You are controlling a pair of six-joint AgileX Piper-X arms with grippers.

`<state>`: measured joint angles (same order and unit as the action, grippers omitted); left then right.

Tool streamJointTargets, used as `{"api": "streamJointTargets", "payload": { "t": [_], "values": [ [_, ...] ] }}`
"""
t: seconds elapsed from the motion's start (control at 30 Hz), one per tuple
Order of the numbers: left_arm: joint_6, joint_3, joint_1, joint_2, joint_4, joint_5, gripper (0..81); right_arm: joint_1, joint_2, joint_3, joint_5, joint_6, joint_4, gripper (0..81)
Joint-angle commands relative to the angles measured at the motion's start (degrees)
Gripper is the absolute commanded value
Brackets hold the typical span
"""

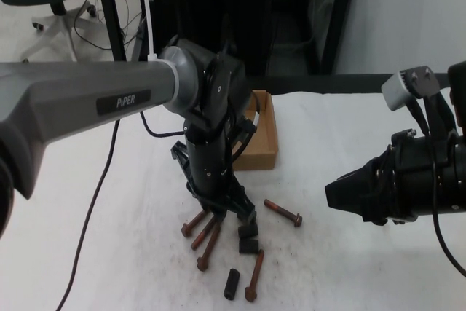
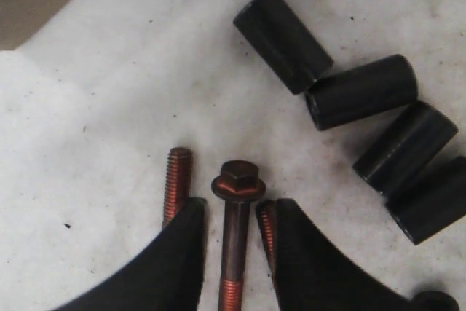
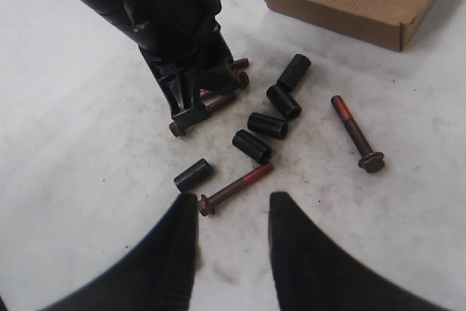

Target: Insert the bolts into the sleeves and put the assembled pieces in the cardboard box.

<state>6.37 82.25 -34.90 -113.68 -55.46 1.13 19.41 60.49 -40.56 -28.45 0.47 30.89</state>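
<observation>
Its jaws spread astride one bolt point(image 2: 236, 183), the left gripper point(image 2: 237, 213) could clamp the neighbouring bolt point(image 2: 265, 225) too, since that lies just beside.

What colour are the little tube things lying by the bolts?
The sleeves are plain black, clearest in the left wrist view.
</observation>
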Motion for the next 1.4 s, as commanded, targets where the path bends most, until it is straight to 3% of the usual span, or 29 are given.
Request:
{"api": "streamJointTargets", "payload": {
  "t": [0.0,0.6,0.93,1.37],
  "values": [
    [0.1,-0.1,0.0,-0.4,-0.5,-0.4,28.9,-0.1,-0.1,-0.4,-0.1,-0.5,0.2,32.0],
    [2.0,-4.0,0.0,-0.4,2.5,-2.0,28.9,-0.1,-0.1,-0.4,-0.1,-0.5,0.2,32.0],
    [4.6,-4.0,0.0,-0.4,3.7,4.5,28.9,-0.1,-0.1,-0.4,-0.4,-0.5,0.2,32.0],
    [4.4,-2.0,0.0,1.2,1.1,0.1,28.9,-0.1,-0.1,-0.4,-0.4,-0.5,0.2,32.0]
  ]
}}
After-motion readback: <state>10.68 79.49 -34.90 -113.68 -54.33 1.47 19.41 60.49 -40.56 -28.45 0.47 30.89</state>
